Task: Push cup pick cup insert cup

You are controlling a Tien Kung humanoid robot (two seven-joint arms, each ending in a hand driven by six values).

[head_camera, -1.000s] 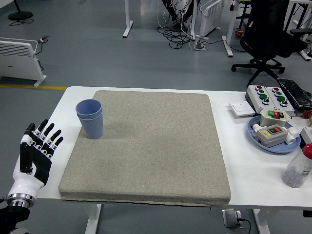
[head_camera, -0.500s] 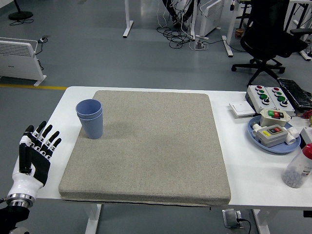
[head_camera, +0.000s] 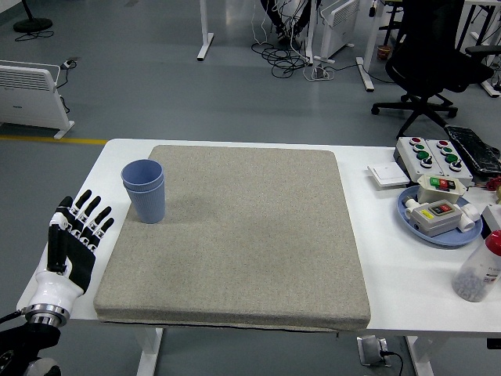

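At the left edge of the white counter (head_camera: 235, 142), the black-and-white left robot hand (head_camera: 75, 239) stands with its fingers (head_camera: 92, 211) extended and slightly spread, holding nothing, just beside the near-left corner of the grey-beige fabric mat (head_camera: 250, 235). The stacked pale blue plastic cups (head_camera: 145, 190), one nested in the other, stand upright on the mat's far-left part, apart from the hand. To the right of the mat lie a white button box (head_camera: 429, 153) and a blue plate (head_camera: 438, 219) carrying small switch boxes.

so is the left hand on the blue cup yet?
Apart. The head view shows the left hand open at the mat's near-left edge, with bare counter between its fingertips and the blue cup.
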